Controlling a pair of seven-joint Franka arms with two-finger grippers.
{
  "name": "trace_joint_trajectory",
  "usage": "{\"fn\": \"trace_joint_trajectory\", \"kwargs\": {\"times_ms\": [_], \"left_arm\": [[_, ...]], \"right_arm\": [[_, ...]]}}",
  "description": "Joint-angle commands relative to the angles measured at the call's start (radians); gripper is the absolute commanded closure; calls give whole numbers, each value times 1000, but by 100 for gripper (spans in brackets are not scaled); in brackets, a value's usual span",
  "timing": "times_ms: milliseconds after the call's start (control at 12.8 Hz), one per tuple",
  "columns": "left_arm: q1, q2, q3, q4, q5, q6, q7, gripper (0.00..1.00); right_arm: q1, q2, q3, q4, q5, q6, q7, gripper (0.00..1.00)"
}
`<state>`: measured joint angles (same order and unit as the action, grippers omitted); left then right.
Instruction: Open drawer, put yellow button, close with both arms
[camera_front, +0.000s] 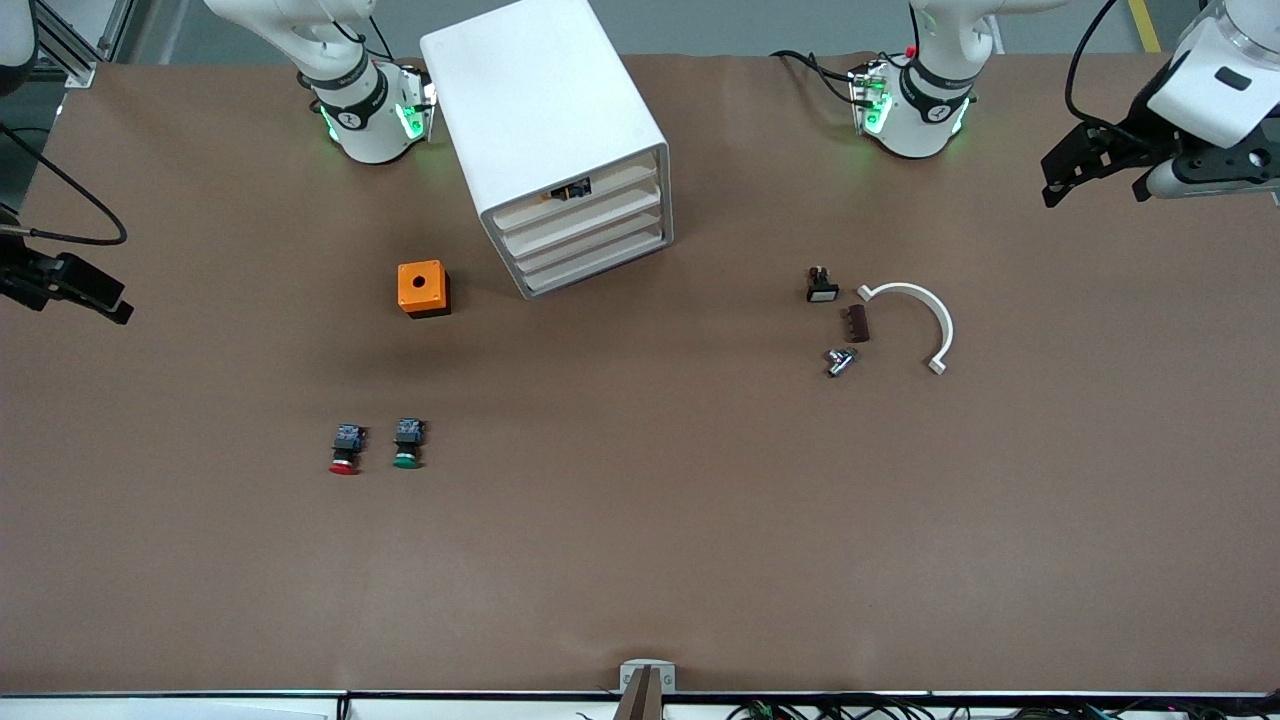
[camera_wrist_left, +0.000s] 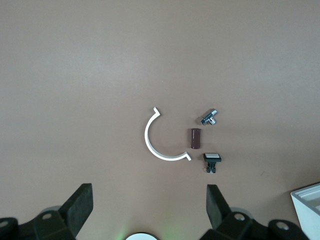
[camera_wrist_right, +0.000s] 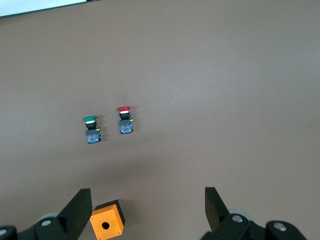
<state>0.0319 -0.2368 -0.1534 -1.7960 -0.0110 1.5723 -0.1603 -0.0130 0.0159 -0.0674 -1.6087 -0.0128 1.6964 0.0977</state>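
The white cabinet (camera_front: 545, 100) stands between the arms' bases. Its top drawer (camera_front: 600, 192) has its front about level with the three lower ones. A small black thing with a yellow-orange bit, seemingly the yellow button (camera_front: 568, 190), shows in the gap above the drawer's front. My left gripper (camera_front: 1095, 180) is open and empty, up over the left arm's end of the table; its wrist view (camera_wrist_left: 148, 200) shows spread fingers. My right gripper (camera_front: 95, 295) is up over the right arm's end, open and empty in its wrist view (camera_wrist_right: 147, 202).
An orange box (camera_front: 423, 289) with a hole sits beside the cabinet. A red-capped button (camera_front: 345, 449) and a green-capped button (camera_front: 407, 444) lie nearer the front camera. A white arc (camera_front: 920, 320), a brown block (camera_front: 857, 323), a metal fitting (camera_front: 840, 361) and a white-capped switch (camera_front: 821, 285) lie toward the left arm's end.
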Motion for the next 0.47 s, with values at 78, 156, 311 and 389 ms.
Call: {"fn": "trace_joint_trajectory", "kwargs": {"times_ms": [78, 156, 311, 389], "left_arm": [[-3, 80, 23, 106, 17, 12, -30, 0], [-3, 80, 23, 104, 19, 12, -31, 0], [-4, 80, 23, 104, 19, 9, -31, 0], [-4, 79, 23, 102, 19, 9, -31, 0]], "right_arm": [[-24, -10, 11, -7, 24, -20, -21, 0], [-24, -10, 11, -7, 24, -23, -21, 0], [-25, -11, 11, -7, 24, -24, -21, 0], [-31, -14, 11, -5, 24, -29, -21, 0]]}}
